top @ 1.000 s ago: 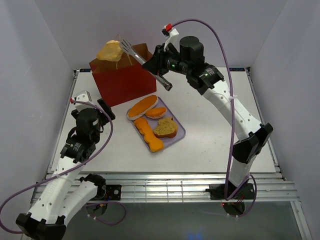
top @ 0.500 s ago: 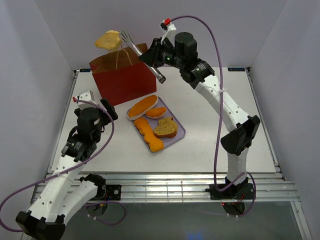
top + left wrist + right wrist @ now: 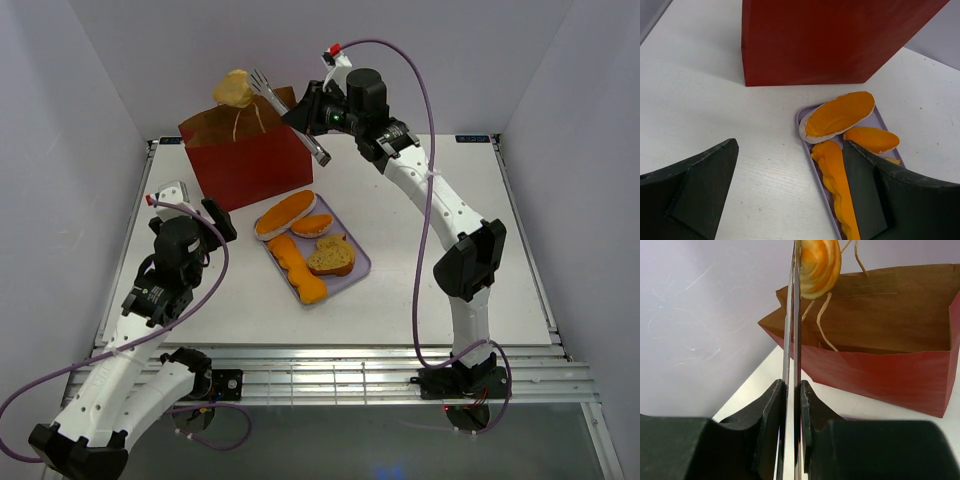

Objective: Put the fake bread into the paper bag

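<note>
Seemingly early: the right gripper point(image 3: 792, 390) clamps the metal tongs point(image 3: 290, 118), which pinch a round bun point(image 3: 235, 88) just above the paper bag point(image 3: 245, 165); four bread pieces point(image 3: 300, 268) remain on the lavender tray point(image 3: 362, 267) beside the bag, and the left gripper point(image 3: 787, 175) gapes wide, empty

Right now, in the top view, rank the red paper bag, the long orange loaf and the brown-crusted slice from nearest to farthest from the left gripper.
From the left gripper:
1. Red paper bag, just beyond it, towards the back.
2. Long orange loaf, at the lavender tray's far end.
3. Brown-crusted slice, on the tray's right side.
</note>
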### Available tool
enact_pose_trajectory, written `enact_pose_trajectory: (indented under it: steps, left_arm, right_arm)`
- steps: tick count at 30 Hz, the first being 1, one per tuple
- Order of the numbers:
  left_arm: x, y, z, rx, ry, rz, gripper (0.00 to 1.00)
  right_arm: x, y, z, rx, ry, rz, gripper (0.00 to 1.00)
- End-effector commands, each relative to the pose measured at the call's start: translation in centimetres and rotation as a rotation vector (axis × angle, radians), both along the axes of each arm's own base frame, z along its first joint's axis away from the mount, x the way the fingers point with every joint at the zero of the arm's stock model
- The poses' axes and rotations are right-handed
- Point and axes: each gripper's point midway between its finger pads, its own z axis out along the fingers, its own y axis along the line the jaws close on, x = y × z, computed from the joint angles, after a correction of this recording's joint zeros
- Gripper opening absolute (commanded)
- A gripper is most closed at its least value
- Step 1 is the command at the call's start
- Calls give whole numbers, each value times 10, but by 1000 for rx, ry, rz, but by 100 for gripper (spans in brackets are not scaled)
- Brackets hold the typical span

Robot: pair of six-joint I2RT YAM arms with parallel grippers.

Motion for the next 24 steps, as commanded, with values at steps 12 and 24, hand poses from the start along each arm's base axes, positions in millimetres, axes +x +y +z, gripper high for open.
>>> enact_pose_trajectory:
  steps: [12,24]
  left_arm:
    - [0,0,-3,12,1,1,96]
    - [2,1,-5,25,13,5,96]
  right_arm:
    - [-13,2,9,23,-51,58,35]
    - [-16,-4,24,34,-75,58,42]
